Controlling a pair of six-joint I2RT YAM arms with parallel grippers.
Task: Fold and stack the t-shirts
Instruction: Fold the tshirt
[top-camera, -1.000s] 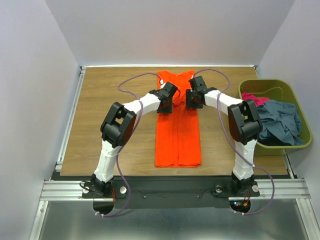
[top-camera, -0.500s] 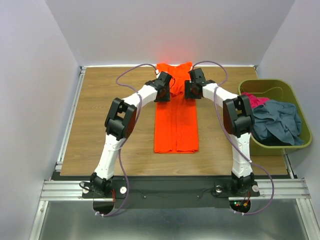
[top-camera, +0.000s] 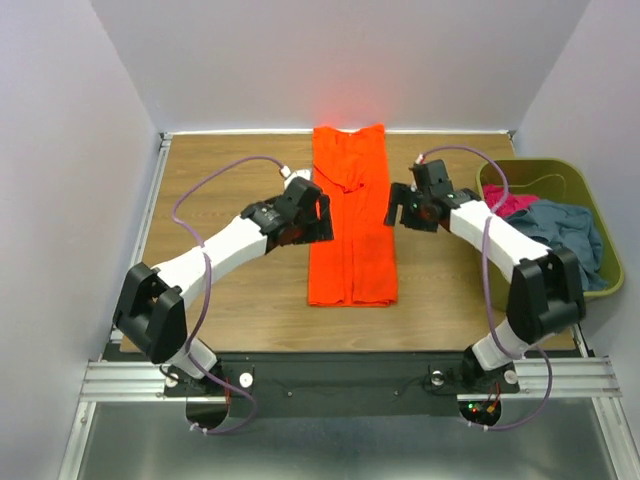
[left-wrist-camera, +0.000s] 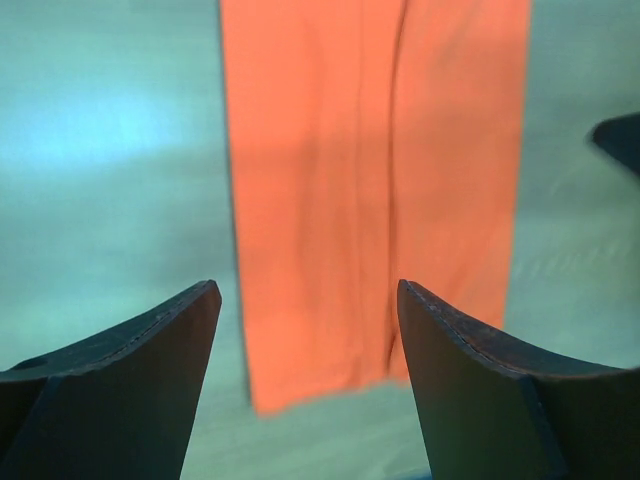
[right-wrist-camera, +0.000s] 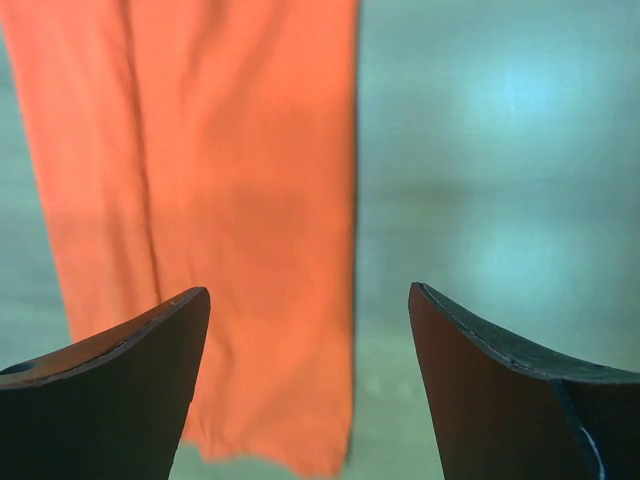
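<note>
The bright orange t-shirt (top-camera: 350, 215) lies flat down the middle of the table as a long narrow strip, folded lengthwise, its far end at the back edge. My left gripper (top-camera: 320, 220) hovers at its left edge, open and holding nothing. My right gripper (top-camera: 397, 211) hovers at its right edge, also open and empty. In the left wrist view the orange strip (left-wrist-camera: 370, 180) shows beyond the spread fingers (left-wrist-camera: 306, 292). The right wrist view shows the same strip (right-wrist-camera: 200, 200) past its spread fingers (right-wrist-camera: 309, 290). A slate blue-grey t-shirt (top-camera: 560, 240) and a magenta-pink t-shirt (top-camera: 510, 199) lie bunched in the tub.
An olive-green plastic tub (top-camera: 560, 172) stands at the table's right edge, close behind my right arm. Bare wood tabletop (top-camera: 220, 270) flanks the orange strip on both sides. Grey walls close in the back and sides.
Both grippers have opened and let go of the orange shirt's far end. They have pulled back toward me and outward. The shirt's far end now lies flat at the back edge.
</note>
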